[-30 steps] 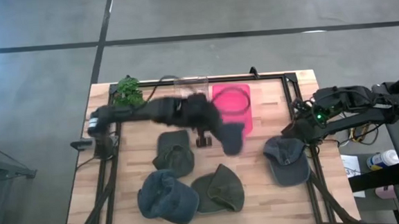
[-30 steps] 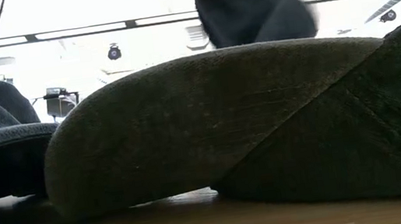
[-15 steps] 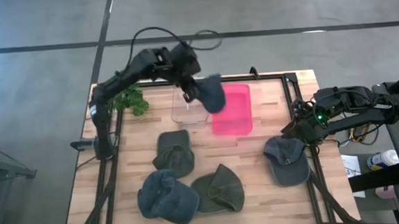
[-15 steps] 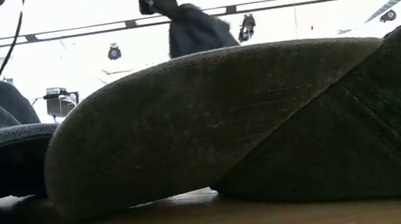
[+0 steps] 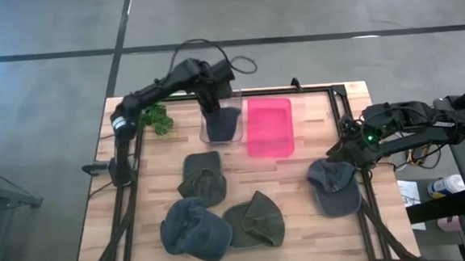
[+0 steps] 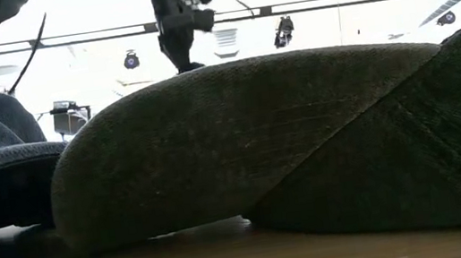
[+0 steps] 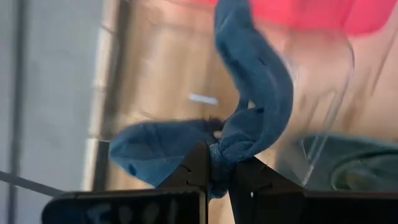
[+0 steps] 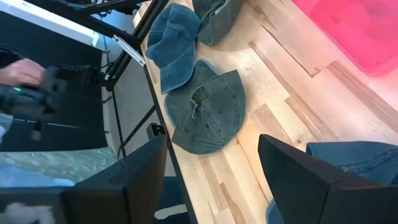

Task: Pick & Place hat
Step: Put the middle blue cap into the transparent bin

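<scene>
Now my left claw (image 7: 214, 165) has carried the blue cap (image 7: 261, 93) down into the clear bin (image 5: 221, 123), fingers pinching its fabric; my right claw (image 8: 211, 180) waits spread wide at the table (image 5: 300, 183) edge.

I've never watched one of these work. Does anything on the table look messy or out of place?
Nothing looks spilled or damaged. The left gripper is shut on a blue hat over the clear bin; four hats lie loose on the table, apparently waiting.

Even, soft light falls on the surface (image 5: 318, 202) in the high view with only faint shadows, while the low view is strongly backlit by a blown-out bright room, leaving the near caps (image 6: 249, 135) dark, and the left wrist view is motion-blurred
</scene>
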You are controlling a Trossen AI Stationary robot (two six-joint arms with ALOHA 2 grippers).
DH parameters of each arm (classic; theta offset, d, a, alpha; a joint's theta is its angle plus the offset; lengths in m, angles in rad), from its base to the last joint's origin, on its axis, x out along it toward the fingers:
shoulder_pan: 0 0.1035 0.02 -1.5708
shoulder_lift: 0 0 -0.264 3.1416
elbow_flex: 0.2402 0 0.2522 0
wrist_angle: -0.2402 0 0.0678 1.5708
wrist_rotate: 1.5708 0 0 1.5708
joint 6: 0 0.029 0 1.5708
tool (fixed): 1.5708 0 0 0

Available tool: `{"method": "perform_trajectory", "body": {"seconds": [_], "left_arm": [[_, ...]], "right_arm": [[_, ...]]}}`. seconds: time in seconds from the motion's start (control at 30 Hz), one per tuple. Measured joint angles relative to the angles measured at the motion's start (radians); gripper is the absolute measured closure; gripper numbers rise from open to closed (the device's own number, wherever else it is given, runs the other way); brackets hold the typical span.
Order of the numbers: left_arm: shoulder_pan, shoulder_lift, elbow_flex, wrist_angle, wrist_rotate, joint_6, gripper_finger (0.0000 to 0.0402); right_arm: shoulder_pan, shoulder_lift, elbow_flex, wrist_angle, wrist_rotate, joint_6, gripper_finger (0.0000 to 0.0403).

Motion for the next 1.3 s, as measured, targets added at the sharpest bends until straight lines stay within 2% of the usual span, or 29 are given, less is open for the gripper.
{"method": "perform_trajectory", "body": {"seconds": [0.1,0.23,0.4,0.63,0.77,0.93,1.13,1.3], "left_arm": [[-0.002,0.018,-0.068,0.02,0.071,-0.004,0.0375],[0.001,0.024,-0.138,0.139,0.076,-0.003,0.0375],[0.023,0.024,-0.174,0.264,0.062,-0.004,0.0355],[0.111,0.024,-0.178,0.225,-0.031,-0.16,0.0376],[0.155,0.024,-0.178,0.188,0.044,-0.267,0.0374],[0.162,0.024,-0.178,0.235,0.175,-0.256,0.0331],[0.158,0.027,-0.179,0.34,0.187,-0.263,0.0313],[0.143,0.019,-0.175,0.395,0.252,-0.245,0.031]], "right_arm": [[0.0,-0.001,-0.009,0.001,0.0,-0.001,0.0156],[0.0,-0.001,-0.027,0.001,0.012,0.0,0.0156],[0.0,-0.001,-0.047,0.0,0.019,0.019,0.0148],[0.0,-0.001,-0.05,-0.001,0.02,0.032,0.0137],[0.0,-0.001,-0.05,-0.001,0.04,0.043,0.0138],[0.0,0.0,-0.05,-0.001,0.047,0.046,0.0134],[0.0,0.0,-0.05,-0.001,0.079,0.033,0.0128],[0.0,0.0,-0.053,0.001,0.105,0.01,0.0131]]}}
